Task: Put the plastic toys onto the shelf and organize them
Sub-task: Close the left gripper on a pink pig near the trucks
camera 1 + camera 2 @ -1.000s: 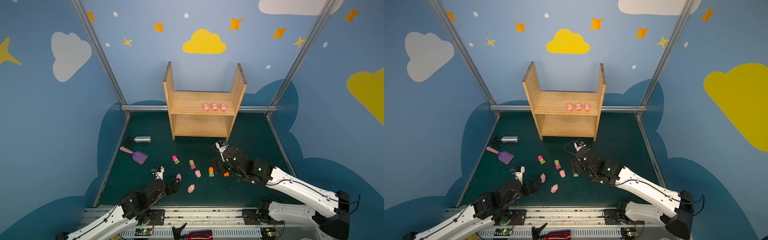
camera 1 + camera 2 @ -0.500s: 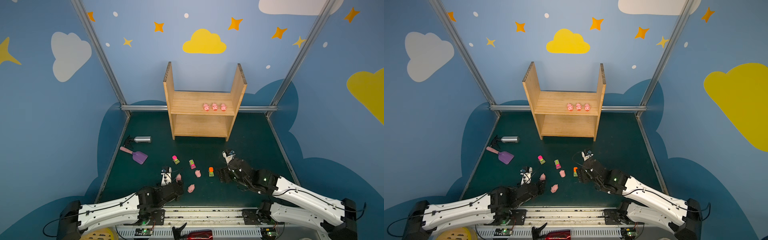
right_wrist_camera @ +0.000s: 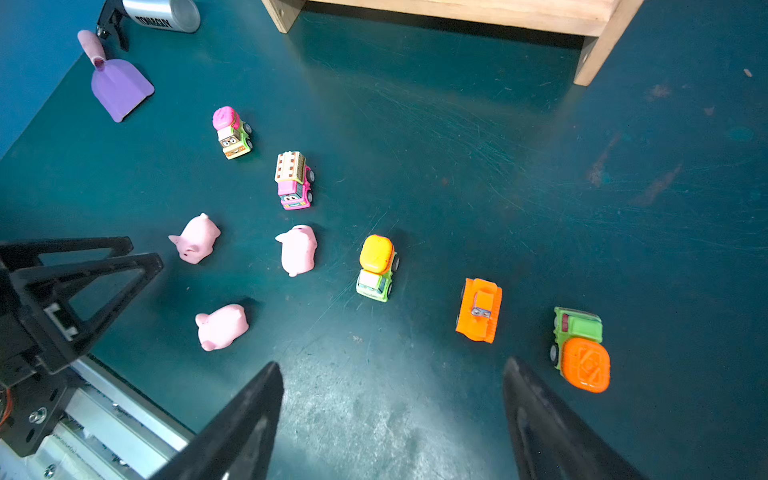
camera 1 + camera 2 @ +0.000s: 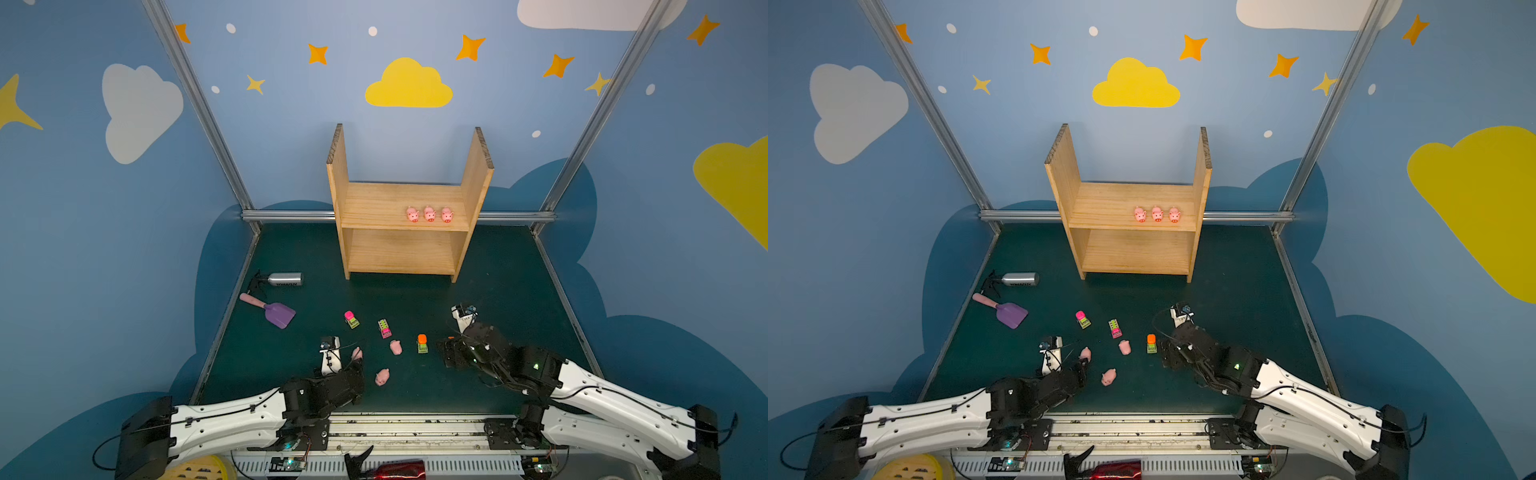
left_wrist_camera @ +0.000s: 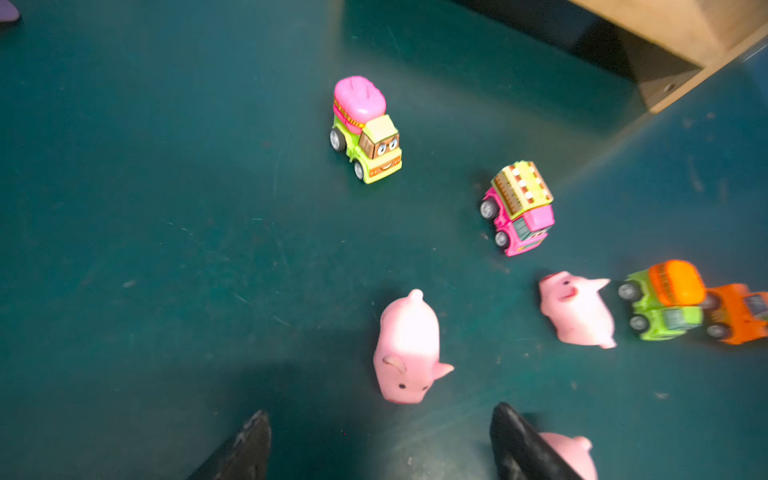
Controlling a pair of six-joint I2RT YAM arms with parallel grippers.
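The wooden shelf [image 4: 376, 205] stands at the back, with three pink pigs [image 4: 429, 214] lined up on its upper board. Three more pigs and several toy vehicles lie on the green floor. My left gripper [image 5: 380, 428] is open low over the floor. One pig [image 5: 409, 349] lies just ahead of its jaws, and another pig [image 5: 571, 455] lies outside one finger. My right gripper [image 3: 392, 372] is open over bare floor. An orange bulldozer [image 3: 478, 309] and a lime-and-orange mixer truck [image 3: 579, 349] sit just beyond it. Both top views show the lime-and-orange truck [image 4: 422, 343] [image 4: 1151, 344].
A silver bottle [image 4: 284, 279] and a purple scoop [image 4: 276, 312] lie at the left edge of the floor. A metal rail [image 4: 415, 424] runs along the front. The pink-and-lime vehicles [image 4: 351, 320] [image 4: 384, 328] sit mid-floor.
The left arm has dropped low beside the pigs, and its jaws have narrowed slightly. The right gripper has drawn back toward the front right, away from the orange-topped truck.
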